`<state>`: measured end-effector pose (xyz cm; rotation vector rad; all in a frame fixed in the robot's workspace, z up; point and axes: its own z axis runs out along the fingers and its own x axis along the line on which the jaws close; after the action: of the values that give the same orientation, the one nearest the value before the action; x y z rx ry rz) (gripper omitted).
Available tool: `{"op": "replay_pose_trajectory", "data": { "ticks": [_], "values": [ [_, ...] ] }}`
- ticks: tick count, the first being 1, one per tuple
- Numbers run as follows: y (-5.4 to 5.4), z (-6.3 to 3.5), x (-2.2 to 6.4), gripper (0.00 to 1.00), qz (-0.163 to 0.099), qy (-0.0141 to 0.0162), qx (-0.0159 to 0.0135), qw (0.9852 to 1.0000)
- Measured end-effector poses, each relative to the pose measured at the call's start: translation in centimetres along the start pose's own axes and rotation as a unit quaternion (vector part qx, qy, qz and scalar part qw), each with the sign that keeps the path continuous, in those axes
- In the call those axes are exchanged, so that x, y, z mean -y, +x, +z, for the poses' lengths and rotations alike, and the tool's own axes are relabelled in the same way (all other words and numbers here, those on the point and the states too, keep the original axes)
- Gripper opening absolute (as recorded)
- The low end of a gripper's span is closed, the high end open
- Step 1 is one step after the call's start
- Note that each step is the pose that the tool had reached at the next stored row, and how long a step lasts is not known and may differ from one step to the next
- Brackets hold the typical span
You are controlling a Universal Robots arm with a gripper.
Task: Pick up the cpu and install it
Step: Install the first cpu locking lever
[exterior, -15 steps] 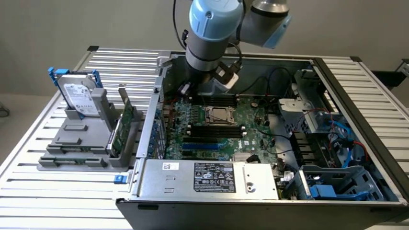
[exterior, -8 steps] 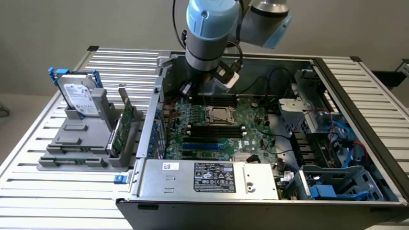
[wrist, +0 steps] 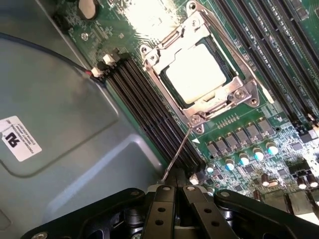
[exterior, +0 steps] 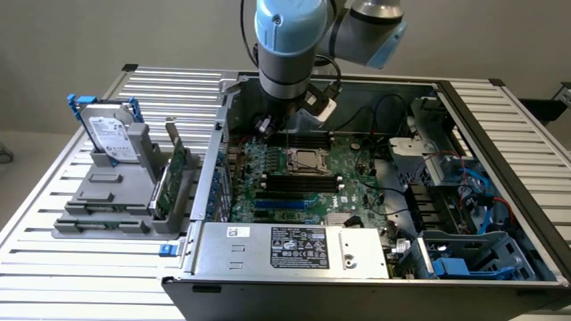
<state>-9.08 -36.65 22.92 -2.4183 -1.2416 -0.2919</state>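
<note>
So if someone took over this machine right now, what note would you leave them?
The hand is shut, holding no chip.
The cpu lies seated inside the socket's metal frame.
Done: cpu placed.
Left: a thin lever sticks out from the frame toward the hand; whether the frame is locked, I cannot tell.

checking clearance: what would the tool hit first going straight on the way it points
Likely the thin silver wire lever just ahead of the tool, by the black memory slots; depth unclear.
</note>
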Motion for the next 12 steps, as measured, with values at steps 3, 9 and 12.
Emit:
{"op": "replay_pose_trajectory", "data": {
  "ticks": [3,9,12],
  "values": [
    [0.07,0.00,-0.11,0.11,-0.003,-0.0098,-0.0070,0.9999],
    [0.15,0.01,-0.18,0.11,0.001,-0.0316,-0.0214,0.9993],
    [0.13,0.07,-0.19,0.11,0.019,-0.0413,-0.0276,0.9986]
  ]
}}
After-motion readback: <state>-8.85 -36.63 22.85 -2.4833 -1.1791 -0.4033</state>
